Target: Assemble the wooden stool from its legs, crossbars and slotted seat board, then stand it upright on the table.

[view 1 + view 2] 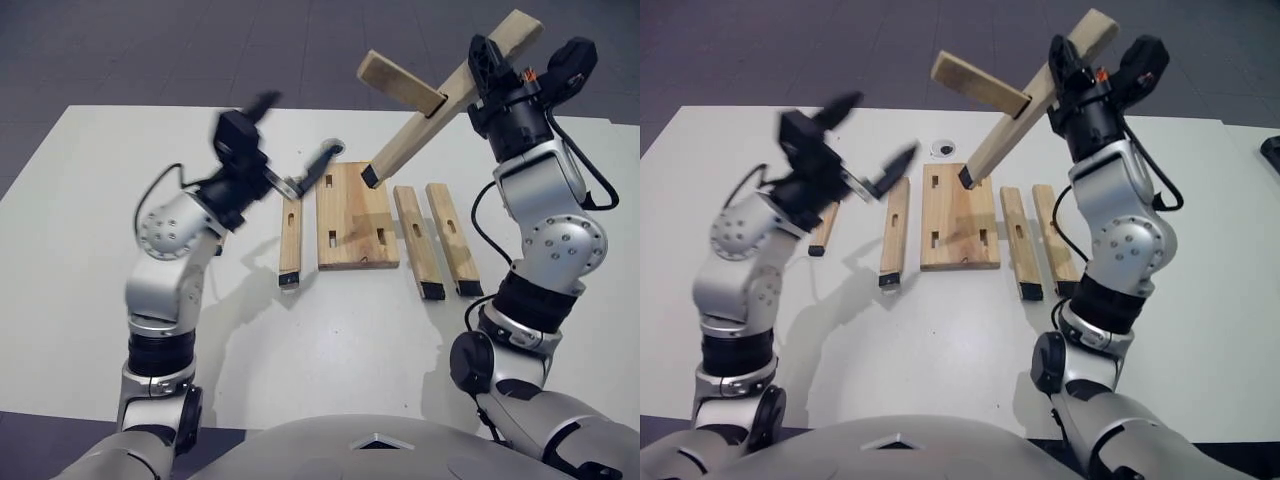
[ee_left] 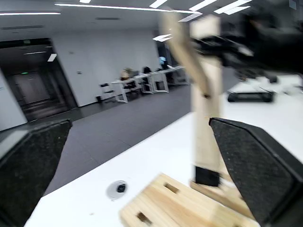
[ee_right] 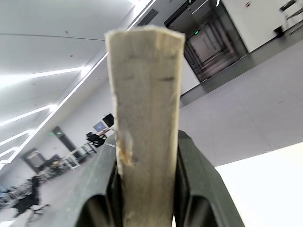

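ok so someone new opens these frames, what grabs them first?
The right gripper, raised at the far right, is shut on a leg with a crossbar slotted through it. The leg slants down with its black foot by the seat board's far edge. On the left, the left gripper hangs wide open and empty, and loose legs lie flat either side of the board.

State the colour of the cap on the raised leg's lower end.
The cap on the leg is black; best in left eye view.
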Tool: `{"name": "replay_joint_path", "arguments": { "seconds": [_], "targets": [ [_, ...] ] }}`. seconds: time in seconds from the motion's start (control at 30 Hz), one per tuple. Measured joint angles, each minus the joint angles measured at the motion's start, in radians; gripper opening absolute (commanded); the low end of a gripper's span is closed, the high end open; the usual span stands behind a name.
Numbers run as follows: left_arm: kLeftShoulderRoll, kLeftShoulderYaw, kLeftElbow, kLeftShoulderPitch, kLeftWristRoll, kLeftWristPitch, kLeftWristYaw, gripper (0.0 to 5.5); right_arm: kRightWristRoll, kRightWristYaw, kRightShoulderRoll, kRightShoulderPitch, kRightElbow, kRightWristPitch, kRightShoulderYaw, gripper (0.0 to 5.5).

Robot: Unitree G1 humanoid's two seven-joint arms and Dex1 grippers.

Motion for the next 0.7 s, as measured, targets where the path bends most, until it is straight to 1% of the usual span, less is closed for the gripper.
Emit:
{"name": "replay_joint_path", "arguments": {
  "seconds": [0.03, 0.1, 0.13, 0.2, 0.27, 0.4, 0.6, 0.7],
  "targets": [
    [-0.034, 0.064, 0.030, -0.035, -0.022, 0.003, 0.089, 5.40, -0.044, 0.006, 0.009, 0.044, -0.012, -0.035, 0.028, 1.00],
    [-0.091, 0.121, 0.073, -0.079, -0.031, 0.002, 0.209, 5.40, -0.139, 0.021, 0.015, 0.113, -0.004, -0.101, 0.088, 1.00],
    [-0.129, 0.126, 0.102, -0.094, -0.030, -0.003, 0.265, 5.40, -0.170, 0.023, 0.033, 0.148, 0.010, -0.128, 0.104, 1.00],
    [-0.181, 0.111, 0.140, -0.102, -0.017, -0.010, 0.317, 5.40, -0.179, 0.023, 0.054, 0.174, 0.021, -0.143, 0.110, 1.00],
    [-0.236, 0.094, 0.208, -0.127, 0.019, -0.053, 0.402, 5.40, -0.182, 0.026, 0.065, 0.182, 0.018, -0.174, 0.106, 1.00],
    [-0.261, 0.096, 0.292, -0.166, 0.054, -0.116, 0.472, 5.40, -0.181, 0.029, 0.069, 0.204, 0.014, -0.189, 0.088, 1.00],
    [-0.257, 0.095, 0.333, -0.182, 0.060, -0.148, 0.475, 5.40, -0.106, -0.009, 0.081, 0.234, -0.030, -0.187, 0.016, 1.00],
    [-0.256, 0.095, 0.337, -0.189, 0.060, -0.157, 0.475, 5.40, -0.085, -0.026, 0.090, 0.254, -0.046, -0.186, 0.007, 1.00]
  ]
}}
